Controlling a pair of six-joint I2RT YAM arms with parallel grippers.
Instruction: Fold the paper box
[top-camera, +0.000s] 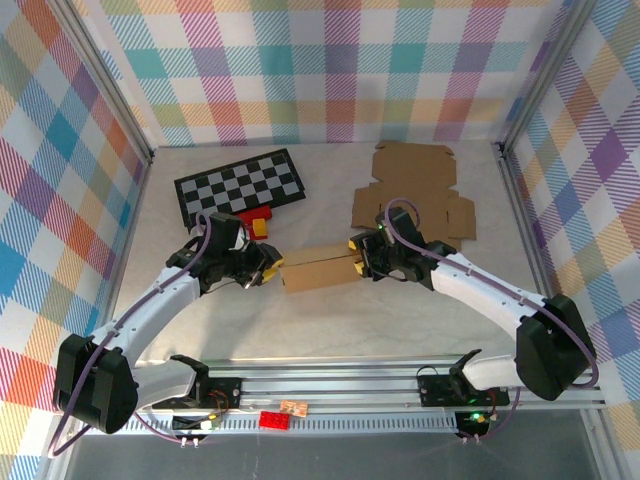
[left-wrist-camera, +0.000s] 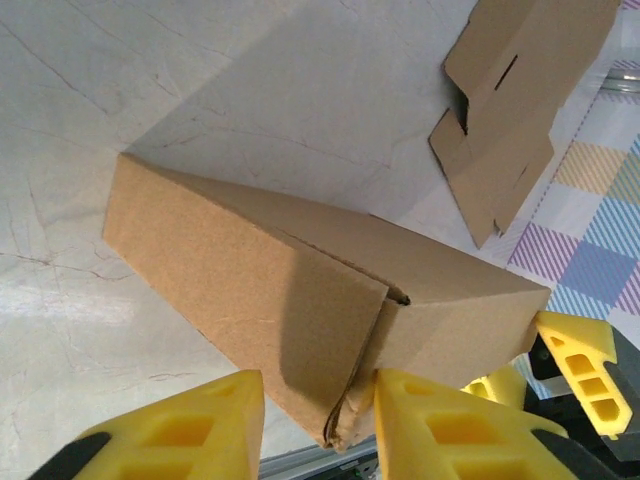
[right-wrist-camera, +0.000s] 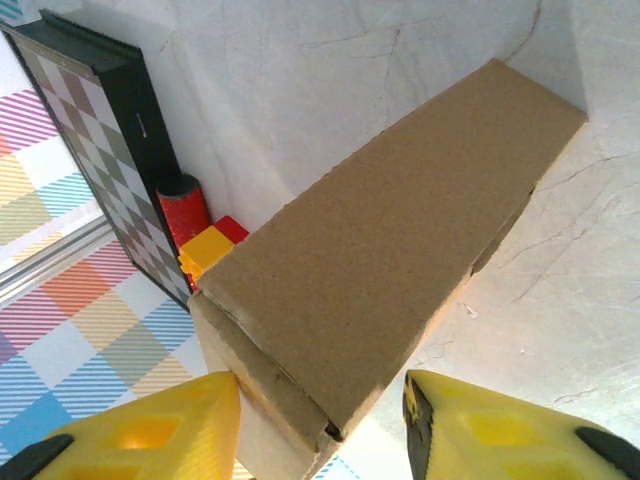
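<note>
The paper box is a folded brown cardboard shape lying flat mid-table between both arms. My left gripper is at its left end. In the left wrist view the left gripper straddles the box's end. One yellow finger touches the flap and the other stands a little apart, so it is open. My right gripper is at the box's right end. In the right wrist view the right gripper is open around the box, with one finger against its side and a gap at the other.
A flat unfolded cardboard blank lies at the back right. A checkerboard lies at the back left, with red and yellow bricks in front of it. Metal frame posts and plaid walls enclose the table.
</note>
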